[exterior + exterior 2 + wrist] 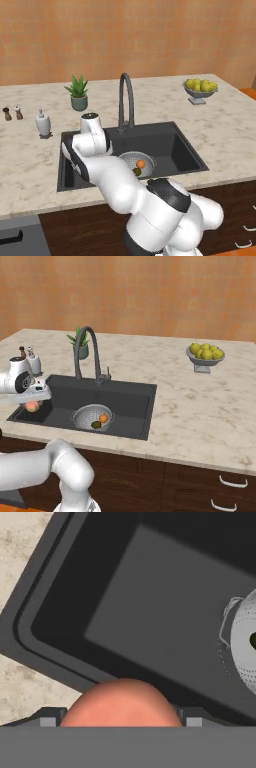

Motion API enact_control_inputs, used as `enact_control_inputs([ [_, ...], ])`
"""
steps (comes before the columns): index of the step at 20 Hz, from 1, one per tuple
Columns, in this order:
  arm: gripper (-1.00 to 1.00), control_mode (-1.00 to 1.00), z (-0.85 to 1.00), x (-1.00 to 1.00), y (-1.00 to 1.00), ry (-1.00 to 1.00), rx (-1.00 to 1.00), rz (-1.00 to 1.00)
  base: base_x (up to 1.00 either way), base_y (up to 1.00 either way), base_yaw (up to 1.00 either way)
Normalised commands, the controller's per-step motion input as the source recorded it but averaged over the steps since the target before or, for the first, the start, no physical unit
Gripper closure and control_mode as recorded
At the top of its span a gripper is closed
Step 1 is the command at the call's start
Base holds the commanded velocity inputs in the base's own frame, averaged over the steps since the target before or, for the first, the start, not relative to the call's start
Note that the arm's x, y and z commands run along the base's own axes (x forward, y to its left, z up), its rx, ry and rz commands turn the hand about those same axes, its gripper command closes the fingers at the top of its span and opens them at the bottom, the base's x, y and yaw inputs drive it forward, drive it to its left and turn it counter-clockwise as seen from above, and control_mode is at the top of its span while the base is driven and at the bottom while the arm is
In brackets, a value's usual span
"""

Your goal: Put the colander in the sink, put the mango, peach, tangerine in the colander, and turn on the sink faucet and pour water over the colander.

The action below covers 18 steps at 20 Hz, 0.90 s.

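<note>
hand (120, 721) clenched on peach (121, 704), over sink (150, 627) left end | colander (92, 417) already holds tangerine (103, 418), mango (96, 425) | peach carried for drop-in

sink (175, 145): lying black in the counter before me
colander (131, 161): sitting in it, near side
tangerine (140, 163): resting inside the colander
mango (137, 171): lying just beside it
sink faucet (126, 100): arching behind
my arm: reaching left over the basin
</note>
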Motion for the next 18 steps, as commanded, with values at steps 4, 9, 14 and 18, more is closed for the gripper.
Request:
enact_control_inputs([
  [4,1.00,-1.00,0.10,-0.07,-1.00,0.00,0.00,0.00,0.00,0.00,0.00],
  [9,1.00,-1.00,0.02,-0.02,-1.00,-0.03,0.01,0.00,0.00,0.00,0.00],
  [14,1.00,-1.00,0.00,0.00,-0.99,-0.01,0.02,0.00,0.00,0.00,0.00],
  [18,1.00,-1.00,0.00,-0.01,-0.77,-0.08,0.03,0.00,0.00,0.00,0.00],
])
